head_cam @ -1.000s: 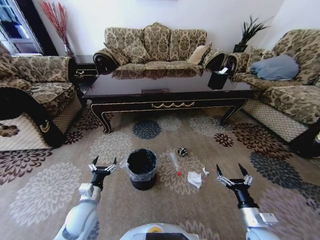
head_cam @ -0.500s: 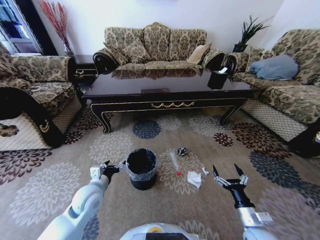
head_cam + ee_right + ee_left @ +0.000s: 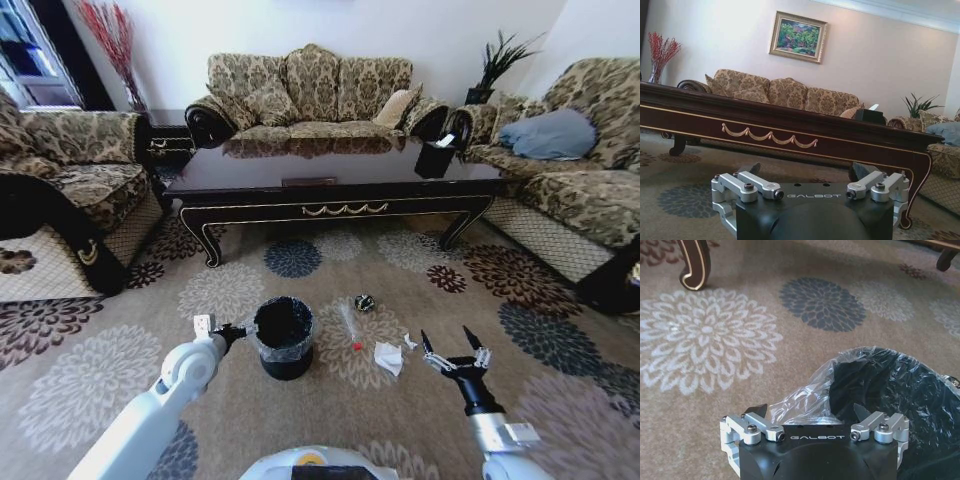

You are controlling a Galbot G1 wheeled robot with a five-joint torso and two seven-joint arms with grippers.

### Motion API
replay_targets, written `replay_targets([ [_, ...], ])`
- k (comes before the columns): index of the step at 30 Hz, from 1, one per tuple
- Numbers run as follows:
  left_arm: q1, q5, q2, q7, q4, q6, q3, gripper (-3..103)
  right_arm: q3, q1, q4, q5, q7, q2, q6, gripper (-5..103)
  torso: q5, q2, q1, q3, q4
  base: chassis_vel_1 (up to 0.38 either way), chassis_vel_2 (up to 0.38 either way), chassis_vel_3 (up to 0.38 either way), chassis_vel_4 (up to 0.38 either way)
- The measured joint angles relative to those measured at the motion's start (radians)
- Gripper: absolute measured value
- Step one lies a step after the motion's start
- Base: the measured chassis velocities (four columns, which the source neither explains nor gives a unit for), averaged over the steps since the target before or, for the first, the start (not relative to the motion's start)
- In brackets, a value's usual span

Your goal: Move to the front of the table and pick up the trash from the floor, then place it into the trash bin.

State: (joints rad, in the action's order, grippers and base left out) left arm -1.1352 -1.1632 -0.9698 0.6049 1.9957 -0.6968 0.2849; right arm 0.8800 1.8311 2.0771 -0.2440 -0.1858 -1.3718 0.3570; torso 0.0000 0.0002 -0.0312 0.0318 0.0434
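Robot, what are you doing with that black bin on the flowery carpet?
The robot stands in front of the table, cleaning trash off the floor. Its left gripper reaches out right beside the rim of the trash bin, jaws open. Its right gripper hovers just right of the crumpled white paper, jaws open too. Nothing is picked up yet: the paper, wrapper and dark scrap all lie on the carpet.

The right gripper (image 3: 807,172), jaws spread, faces the table (image 3: 790,132).
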Motion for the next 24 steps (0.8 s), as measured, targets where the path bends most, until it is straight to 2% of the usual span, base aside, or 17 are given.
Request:
replay_targets([
  [5, 0.062, -0.011, -0.006, 0.008, -0.046, -0.015, -0.062, 96, 0.001, 0.003, 0.005, 0.000, 0.000, -0.004, 0.000, 100, 0.0000, 0.000, 0.000, 0.000, 0.0000, 0.000, 0.000, 0.000, 0.000],
  [11, 0.128, -0.003, -0.020, 0.028, -0.094, -0.030, -0.142, 101, 0.012, 0.006, 0.000, -0.004, 0.001, -0.001, 0.003, 100, 0.0000, 0.000, 0.000, 0.000, 0.0001, 0.000, 0.000, 0.000, 0.000],
  [15, 0.164, -0.009, -0.020, 0.055, -0.121, -0.040, -0.179, 96, 0.019, 0.006, -0.006, -0.009, 0.003, 0.002, 0.004, 100, 0.0000, 0.000, 0.000, 0.000, 0.0001, 0.000, 0.000, 0.000, 0.000],
  [18, 0.194, -0.042, -0.017, 0.093, -0.149, -0.041, -0.200, 81, 0.021, 0.003, -0.012, -0.015, 0.005, 0.006, 0.004, 100, 0.0001, 0.000, 0.000, 0.000, 0.0001, 0.000, 0.000, 0.000, 0.000],
  [19, 0.194, -0.042, -0.017, 0.093, -0.149, -0.041, -0.200, 81, 0.021, 0.003, -0.012, -0.015, 0.005, 0.006, 0.004, 100, 0.0001, 0.000, 0.000, 0.000, 0.0001, 0.000, 0.000, 0.000, 0.000],
  [21, 0.202, -0.061, -0.015, 0.112, -0.155, -0.041, -0.205, 70, 0.021, 0.001, -0.018, -0.017, 0.006, 0.009, 0.004, 100, 0.0000, 0.000, 0.000, 0.000, 0.0000, 0.000, 0.000, 0.000, 0.000],
  [22, 0.204, -0.068, -0.014, 0.117, -0.155, -0.041, -0.206, 70, 0.021, -0.001, -0.021, -0.018, 0.006, 0.010, 0.004, 100, 0.0000, 0.000, 0.000, 0.000, 0.0000, 0.000, 0.000, 0.000, 0.000],
  [24, 0.203, -0.076, -0.010, 0.122, -0.155, -0.041, -0.205, 59, 0.020, -0.005, -0.026, -0.018, 0.008, 0.013, 0.004, 100, 0.0000, 0.000, 0.000, 0.000, 0.0001, 0.000, 0.000, 0.000, 0.000],
])
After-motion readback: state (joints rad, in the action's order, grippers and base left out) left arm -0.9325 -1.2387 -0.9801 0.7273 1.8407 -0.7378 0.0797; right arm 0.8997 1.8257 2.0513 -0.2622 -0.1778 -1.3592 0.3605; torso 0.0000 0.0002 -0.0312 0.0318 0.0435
